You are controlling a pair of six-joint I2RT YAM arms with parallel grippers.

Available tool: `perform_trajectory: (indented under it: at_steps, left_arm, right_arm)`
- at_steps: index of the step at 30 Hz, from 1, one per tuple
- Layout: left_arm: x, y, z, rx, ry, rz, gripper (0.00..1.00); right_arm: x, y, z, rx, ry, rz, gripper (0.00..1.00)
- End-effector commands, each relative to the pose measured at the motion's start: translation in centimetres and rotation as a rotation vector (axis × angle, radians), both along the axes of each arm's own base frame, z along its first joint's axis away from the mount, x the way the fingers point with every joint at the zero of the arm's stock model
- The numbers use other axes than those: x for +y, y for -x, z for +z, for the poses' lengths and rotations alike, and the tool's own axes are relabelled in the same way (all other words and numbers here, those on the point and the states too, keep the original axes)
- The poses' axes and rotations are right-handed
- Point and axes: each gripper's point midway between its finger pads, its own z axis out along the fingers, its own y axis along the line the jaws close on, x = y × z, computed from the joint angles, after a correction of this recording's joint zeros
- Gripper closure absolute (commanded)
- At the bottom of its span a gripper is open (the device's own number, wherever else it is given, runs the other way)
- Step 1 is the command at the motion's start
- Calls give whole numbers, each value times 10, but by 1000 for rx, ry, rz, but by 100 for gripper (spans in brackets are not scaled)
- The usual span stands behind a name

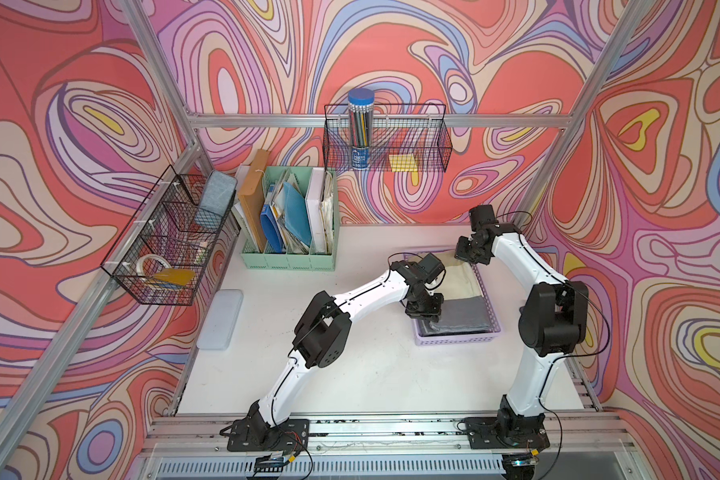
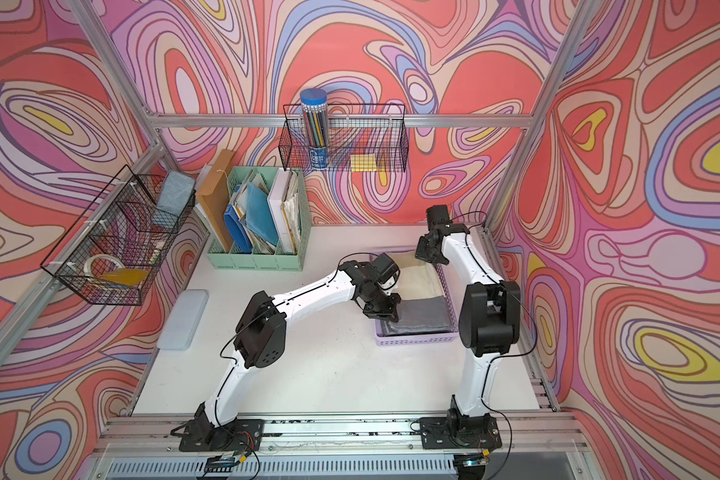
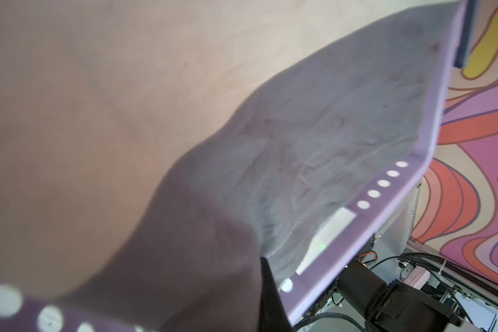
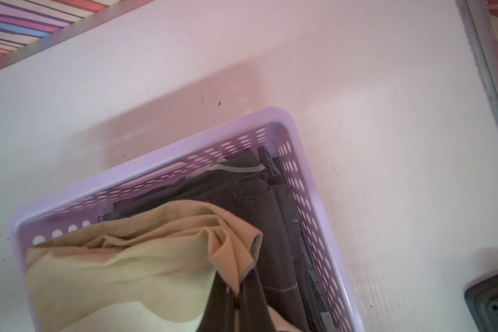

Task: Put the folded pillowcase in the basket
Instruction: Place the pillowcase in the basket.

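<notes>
Pillowcase [image 1: 458, 274], cream and folded, lies between the two pincers in both top views. It is already inside the lavender basket [image 1: 454, 341], on top of a grey folded cloth [image 1: 462, 316]. The left pincer [image 1: 429, 321] is closed low at the near end, and the right pincer [image 1: 463, 258] is closed at the far end.

From the left wrist, the pillowcase [image 3: 98, 115] fills much of the frame, with the grey cloth [image 3: 342, 129] close against that pincer. Blur hides whether its closed jaws really nip the grey cloth.

From the right wrist, the cream cloth [image 4: 127, 273] gathers into a pleat right at that pincer, which is clamped on it. The basket's corner [image 4: 285, 120] is just ahead.

The step looks like setting down and letting go. It would go best if both pincers sink together with the cloth lightly taut between them so the pleat flattens. They should open only once the cloth rests flat, then lift straight up, clear of the perforated walls.
</notes>
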Motion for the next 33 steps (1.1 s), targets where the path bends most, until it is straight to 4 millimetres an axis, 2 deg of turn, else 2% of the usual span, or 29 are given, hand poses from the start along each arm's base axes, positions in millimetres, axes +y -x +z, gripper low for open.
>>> perform_trajectory:
  at_steps: [1, 4, 8, 12, 15, 18, 22, 26, 30, 33]
  left_arm:
    - [1, 3, -23, 31, -5, 1, 100]
    - [9, 3, -30, 38, -26, 5, 100]
    - [12, 6, -37, 61, -34, 7, 100]
    - [14, 7, -34, 58, -36, 8, 98]
    - [17, 6, -24, 34, -40, 3, 83]
    - [22, 3, -11, -3, -48, 6, 72]
    - [23, 2, 0, -23, -38, 7, 67]
    - [22, 4, 4, -18, -21, -3, 63]
    - [23, 3, 23, -72, 17, -11, 40]
    - [26, -1, 39, -114, 28, -14, 26]
  right_arm:
    - [-3, -13, -3, -28, -8, -19, 100]
    - [-7, -17, -7, -42, 2, -31, 100]
    - [-10, -22, -28, 9, 15, -34, 100]
    - [-13, -23, -40, 16, 26, -46, 100]
    - [-12, -23, -48, 28, 25, -44, 100]
    - [-16, -19, -54, 44, 48, -48, 90]
    - [-20, -12, -57, 53, 71, -56, 76]
    - [-19, -10, -47, 36, 63, -55, 66]
    - [-21, -10, -28, -1, 70, -57, 63]
    - [-23, -8, -26, 10, 86, -54, 61]
